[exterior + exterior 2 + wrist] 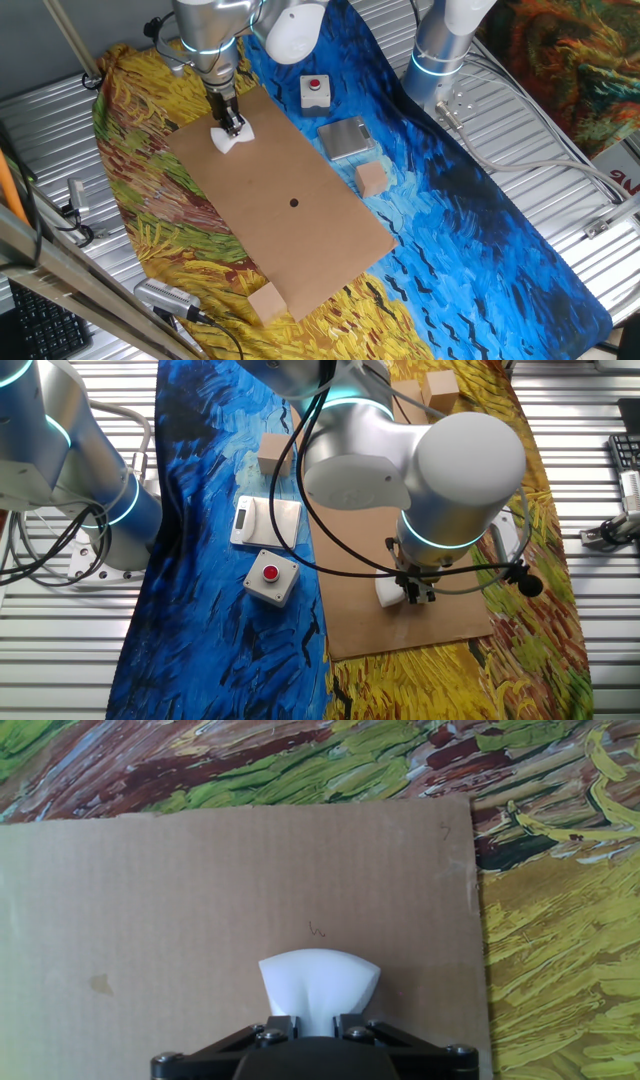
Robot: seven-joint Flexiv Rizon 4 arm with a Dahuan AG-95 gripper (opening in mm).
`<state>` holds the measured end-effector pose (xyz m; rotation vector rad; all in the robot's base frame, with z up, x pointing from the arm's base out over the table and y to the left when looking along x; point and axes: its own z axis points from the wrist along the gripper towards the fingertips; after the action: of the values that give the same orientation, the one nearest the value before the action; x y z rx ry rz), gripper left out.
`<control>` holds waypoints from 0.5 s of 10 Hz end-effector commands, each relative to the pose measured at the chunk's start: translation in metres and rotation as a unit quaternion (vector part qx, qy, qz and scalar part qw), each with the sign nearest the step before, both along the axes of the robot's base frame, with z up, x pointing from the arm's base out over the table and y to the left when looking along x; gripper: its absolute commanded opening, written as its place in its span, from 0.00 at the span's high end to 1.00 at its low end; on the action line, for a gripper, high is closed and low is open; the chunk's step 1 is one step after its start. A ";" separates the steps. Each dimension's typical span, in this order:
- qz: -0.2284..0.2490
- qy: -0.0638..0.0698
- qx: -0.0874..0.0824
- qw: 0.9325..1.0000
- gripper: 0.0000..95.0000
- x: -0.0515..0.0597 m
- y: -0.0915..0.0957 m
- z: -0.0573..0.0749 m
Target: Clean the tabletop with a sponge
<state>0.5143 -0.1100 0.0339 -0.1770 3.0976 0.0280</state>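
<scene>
The sponge (232, 138), a small white soft block, is pinched between my gripper's (232, 127) fingers and pressed on the tabletop (290, 215), a brown cardboard board with a black dot (293, 202) at its centre. The sponge sits near the board's far corner. In the other fixed view the sponge (391, 592) shows under the gripper (414, 596) near the board's (440, 615) near edge. In the hand view the squeezed sponge (318, 985) bulges out ahead of the gripper (318, 1022) on the board (200, 920).
A painted yellow-and-blue cloth (480, 240) lies under the board. A tan cube (372, 179) sits beside the board's right edge, another (268, 302) at its near corner. A white box with a red button (316, 90) and a small grey scale (346, 138) stand beyond. A second arm's base (440, 55) is at the back.
</scene>
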 end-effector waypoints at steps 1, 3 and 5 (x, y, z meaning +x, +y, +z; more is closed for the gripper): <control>-0.001 0.000 0.002 1.000 1.00 0.000 0.001 0.000; -0.002 0.000 0.002 1.000 1.00 0.000 0.003 0.000; -0.003 0.000 0.001 1.000 1.00 0.000 0.005 0.000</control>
<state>0.5146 -0.1050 0.0337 -0.1649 3.0983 0.0314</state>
